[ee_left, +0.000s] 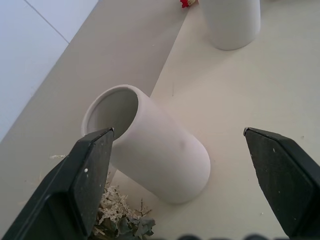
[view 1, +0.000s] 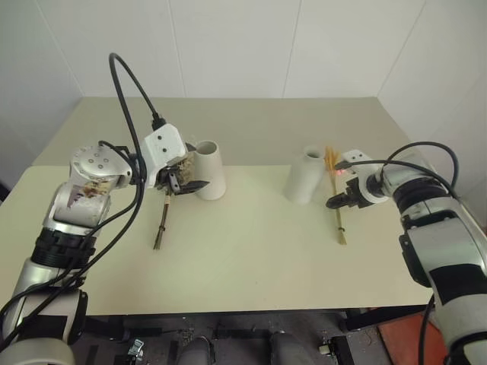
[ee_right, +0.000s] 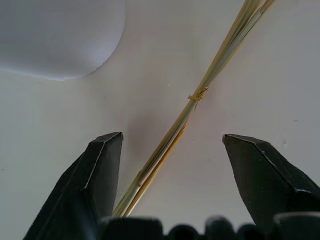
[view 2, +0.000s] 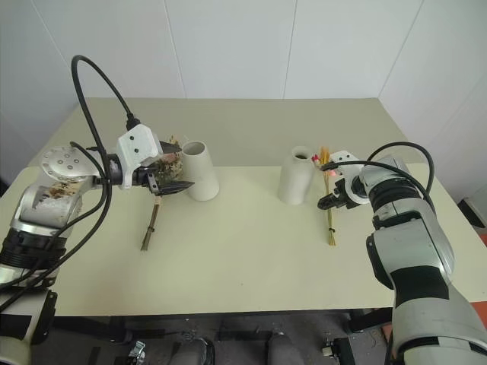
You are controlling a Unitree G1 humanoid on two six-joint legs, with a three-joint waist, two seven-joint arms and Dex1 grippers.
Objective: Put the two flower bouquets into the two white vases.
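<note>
The cone-shaped white vase [view 1: 210, 172] stands left of centre, and my left gripper [view 1: 183, 185] hovers open just to its left, its fingers [ee_left: 90, 165] framing the vase [ee_left: 150, 145] without touching it. Beneath that gripper the bushy bouquet lies flat, its dark stems [view 1: 161, 226] pointing toward me and its head [view 2: 171, 161] mostly hidden. The bottle-shaped white vase [view 1: 305, 176] stands right of centre. Just to its right the slim golden bouquet [view 1: 338, 217] lies on the table. My right gripper [ee_right: 172, 137] is lowered over it, open, with the stalks [ee_right: 192, 102] between its fingers and nothing gripped.
The cream table [view 1: 251, 266] has its front edge close to me and white walls behind and to both sides. A black cable [view 1: 125, 84] loops high above my left arm. Open tabletop lies between the two vases and in front of them.
</note>
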